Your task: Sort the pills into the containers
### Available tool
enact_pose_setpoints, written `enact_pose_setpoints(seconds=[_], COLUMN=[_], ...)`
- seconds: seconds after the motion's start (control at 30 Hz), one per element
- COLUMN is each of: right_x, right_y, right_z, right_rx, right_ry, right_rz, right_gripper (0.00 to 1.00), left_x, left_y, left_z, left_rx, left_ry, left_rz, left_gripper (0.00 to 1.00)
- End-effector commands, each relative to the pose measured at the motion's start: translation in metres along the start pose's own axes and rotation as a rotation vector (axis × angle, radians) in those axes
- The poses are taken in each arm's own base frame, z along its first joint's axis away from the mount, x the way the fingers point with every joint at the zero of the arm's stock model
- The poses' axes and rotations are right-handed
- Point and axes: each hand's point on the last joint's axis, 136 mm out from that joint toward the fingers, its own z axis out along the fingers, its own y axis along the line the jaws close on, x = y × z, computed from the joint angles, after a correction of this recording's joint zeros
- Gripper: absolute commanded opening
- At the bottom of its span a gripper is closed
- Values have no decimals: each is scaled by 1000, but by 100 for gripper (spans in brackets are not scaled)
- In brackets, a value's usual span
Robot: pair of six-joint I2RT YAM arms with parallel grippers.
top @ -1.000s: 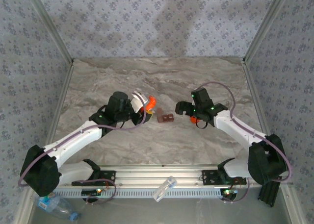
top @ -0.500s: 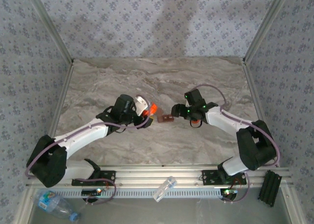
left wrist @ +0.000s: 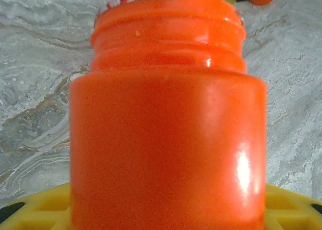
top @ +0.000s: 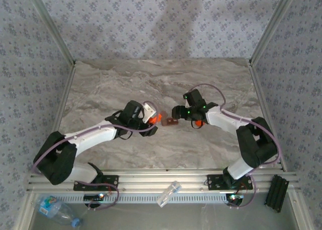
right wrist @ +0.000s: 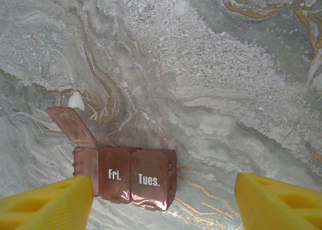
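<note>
- The orange pill bottle (left wrist: 166,134) is sitting clamped in the left gripper (top: 150,115), near the middle of the table (top: 126,79).
- Just beside it, a brown pill organizer (right wrist: 126,178) is lying on the marble top, one end lid (right wrist: 70,125) standing open.
- The right gripper (right wrist: 163,202) is hovering over the organizer, its yellow fingers (right wrist: 45,202) spreading wide on either side.
</note>
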Motion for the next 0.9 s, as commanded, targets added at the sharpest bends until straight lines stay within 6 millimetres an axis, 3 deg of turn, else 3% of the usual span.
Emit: enact_pose_setpoints(seconds=[0.0,0.47,0.87], right_x=[-5,5,14], right_y=[1,-5,-17], right_z=[3,11,19], right_rx=[10,5,61], right_ry=[-7,25,70], right_rz=[-39,-51,-73], right_gripper=[76,76,76], left_x=[-3,3,5], left_y=[0,-1,-4], left_z=[2,26,32], left_rx=[-12,7,29], left_ry=[22,102,124], left_rz=[-9,-12,-12], left_gripper=[0,0,0])
